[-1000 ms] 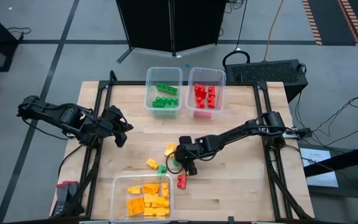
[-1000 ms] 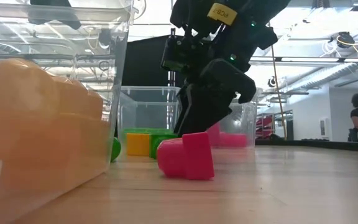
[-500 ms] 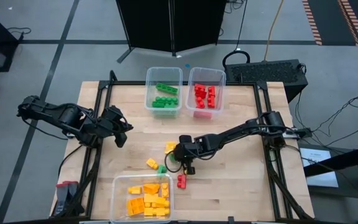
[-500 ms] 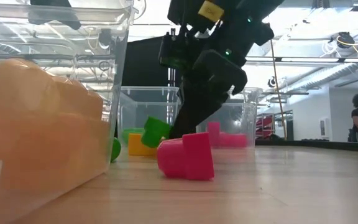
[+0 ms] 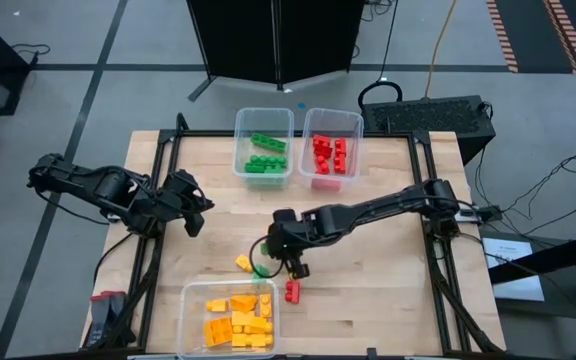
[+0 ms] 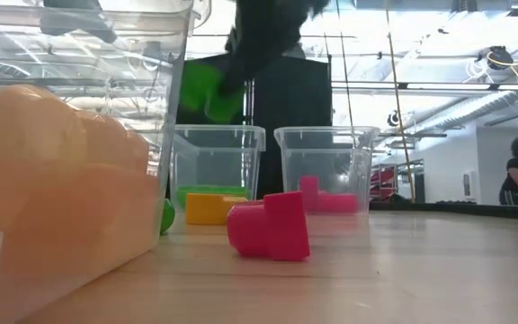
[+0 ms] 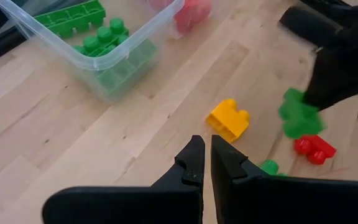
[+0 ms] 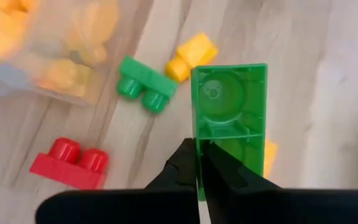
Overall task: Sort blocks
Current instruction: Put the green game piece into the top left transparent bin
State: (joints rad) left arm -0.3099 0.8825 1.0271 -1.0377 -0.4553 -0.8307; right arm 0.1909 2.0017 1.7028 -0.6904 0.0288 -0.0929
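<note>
My right gripper [image 8: 197, 152] hangs over the table's middle [image 5: 290, 258], shut on a green block [image 8: 229, 106] whose hollow underside faces its wrist camera. In the low view that block [image 6: 207, 88] is well above the tabletop. Below it, a green two-stud block [image 8: 143, 84], two yellow blocks [image 8: 191, 53] and a red block [image 8: 70, 163] lie loose on the wood. My left gripper [image 7: 207, 143] waits shut at the table's left [image 5: 196, 222], holding nothing. My right gripper pinches one side wall of the green block [image 8: 196, 134], one finger inside the hollow and one outside. The fingers slant down from the table's right side. The block is lifted clear of the table and sticks out beyond the fingertips.
Three clear tubs stand on the table: one with green blocks [image 5: 264, 147] and one with red blocks [image 5: 331, 147] at the far edge, one with yellow blocks [image 5: 230, 318] at the near edge. Bare wood lies right of the loose blocks.
My right gripper has taken hold of the green block on the table and risen, drifting a little toward the table's left. The block first tipped up at one end and now hangs clear, high above the other loose blocks.
</note>
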